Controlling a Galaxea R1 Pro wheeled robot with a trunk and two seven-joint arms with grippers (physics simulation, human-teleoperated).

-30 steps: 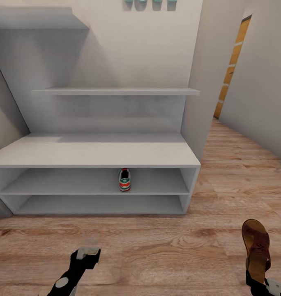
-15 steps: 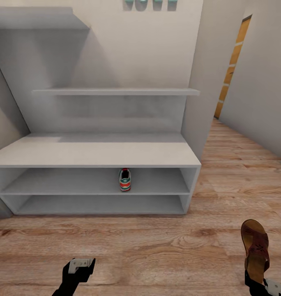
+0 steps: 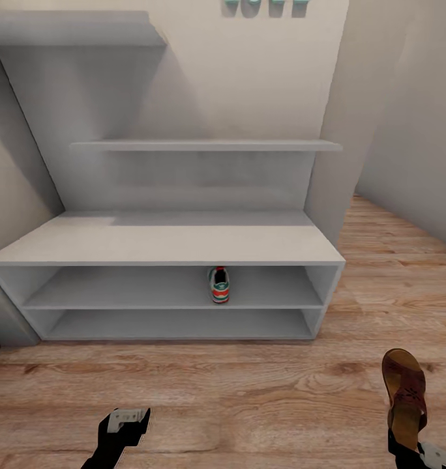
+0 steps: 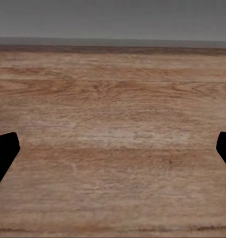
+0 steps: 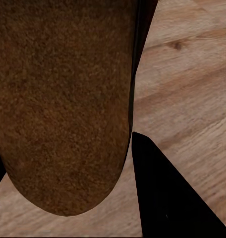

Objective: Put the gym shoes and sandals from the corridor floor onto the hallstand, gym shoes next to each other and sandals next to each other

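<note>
Panning left, the head view slides the rack (image 3: 164,244) rightward; right end effector (image 3: 405,449) clamps a sandal (image 3: 405,394), left end effector (image 3: 128,420) gapes empty; one sneaker (image 3: 218,285) shelved mid-rack

Pale walls (image 3: 405,130), teal wall letters (image 3: 265,6) cut off at top, soft even light

We are holding our left gripper (image 3: 128,419) low at the lower left of the head view, its black arm running down out of sight; in the left wrist view its fingers (image 4: 4,153) are standing wide apart. Our right gripper (image 3: 405,449) is sitting at the lower right corner, its fingers (image 5: 167,198) clamping the heel of a sandal (image 3: 404,397).
</note>
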